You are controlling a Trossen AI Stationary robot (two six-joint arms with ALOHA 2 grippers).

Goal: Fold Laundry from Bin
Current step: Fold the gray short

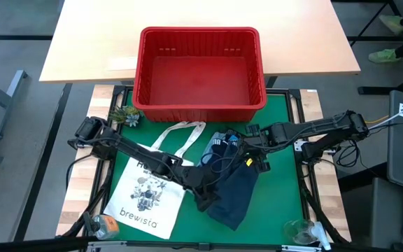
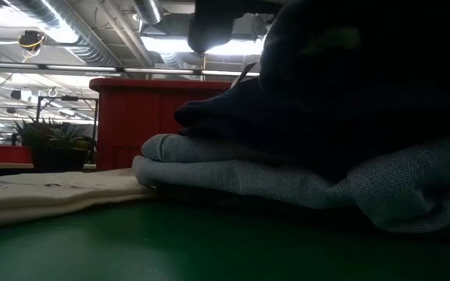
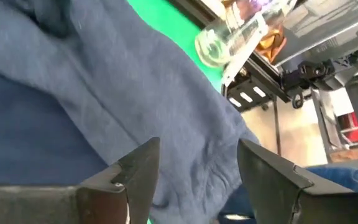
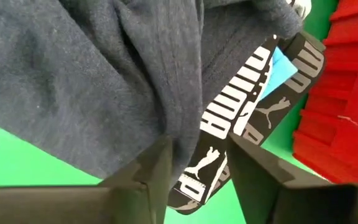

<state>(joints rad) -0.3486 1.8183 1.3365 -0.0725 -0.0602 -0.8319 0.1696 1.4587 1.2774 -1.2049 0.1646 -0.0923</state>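
Green mat [image 1: 285, 140] carries clothes and tote. Bin [image 1: 201, 70] looks empty. Navy garment [image 1: 235, 192] lies mid-mat, rumpled, fold unfinished, beside a tote [image 1: 145, 196]. Left gripper [image 3: 194, 180] released, fingers spread above cloth. Right gripper [image 4: 197, 165] parted, fabric edge between fingers; grip uncertain. Bare mat right of garment.

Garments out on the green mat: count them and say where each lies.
2 clearly visible: a dark navy garment heaped on the mat beside the tote bag, and a lighter blue-grey one beneath it. More may be hidden.
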